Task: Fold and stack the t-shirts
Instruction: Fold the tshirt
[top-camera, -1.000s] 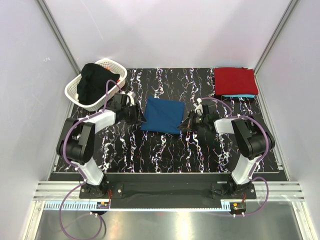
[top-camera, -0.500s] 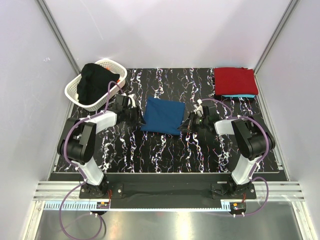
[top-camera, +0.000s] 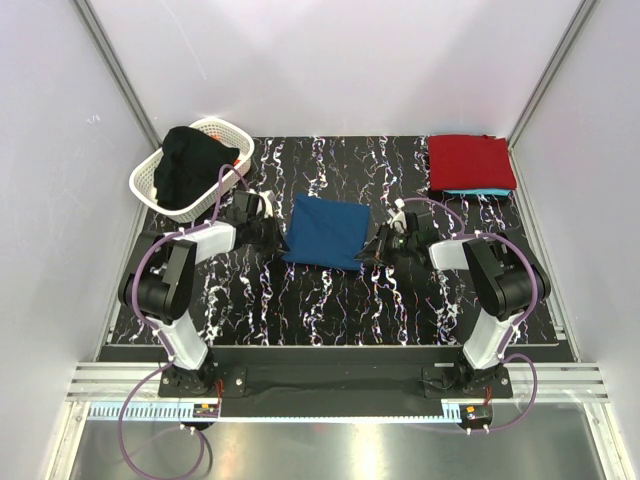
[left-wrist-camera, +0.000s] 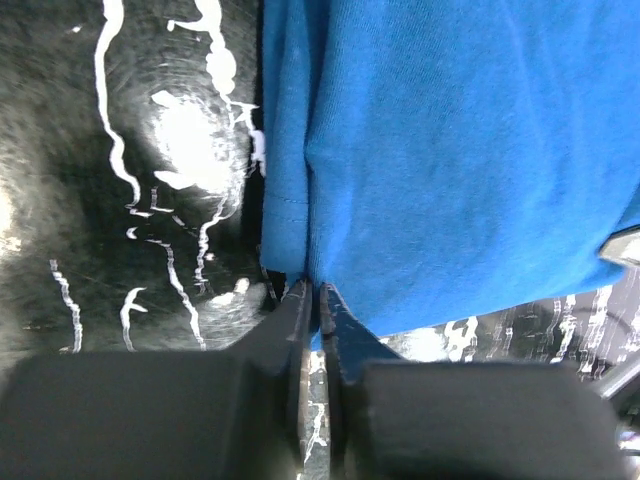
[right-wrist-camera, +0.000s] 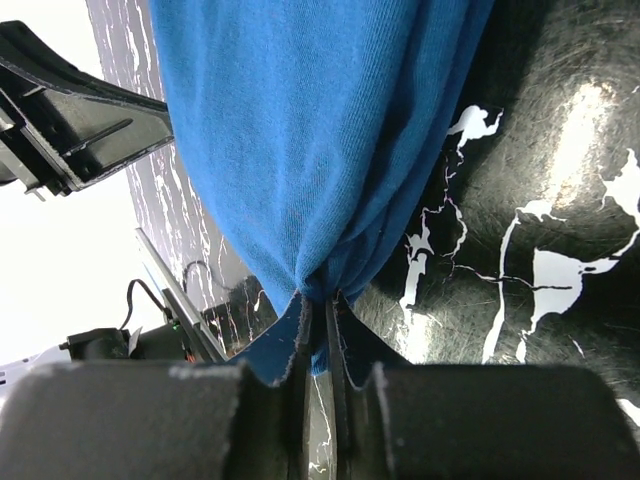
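Reaching inward from their bases at the near edge of the table (top-camera: 300, 300), the two arms met a folded blue shirt (top-camera: 325, 231) from either side. The left gripper (left-wrist-camera: 312, 295) was closed on the shirt's left edge, its two fingers pressed together with a fold of the hem caught between their tips. The right gripper (right-wrist-camera: 320, 300) was likewise clamped on the opposite edge, where the cloth bunched into a small gather just at its fingertips. Between them the blue shirt lay flat on the black, white-veined tabletop, about in the middle, folded to a rough square and turned slightly askew.

Farther back, at the far left corner, stood a white basket (top-camera: 150, 185) with a dark cloth (top-camera: 188, 162) heaped in it and rising over its rim; a bit of something orange showed at its far side. At the far right corner a red shirt (top-camera: 470, 160) lay neatly folded on top of a turquoise shirt (top-camera: 480, 191), of which only a thin strip showed along the near edge. That stack sat well apart from the blue shirt.
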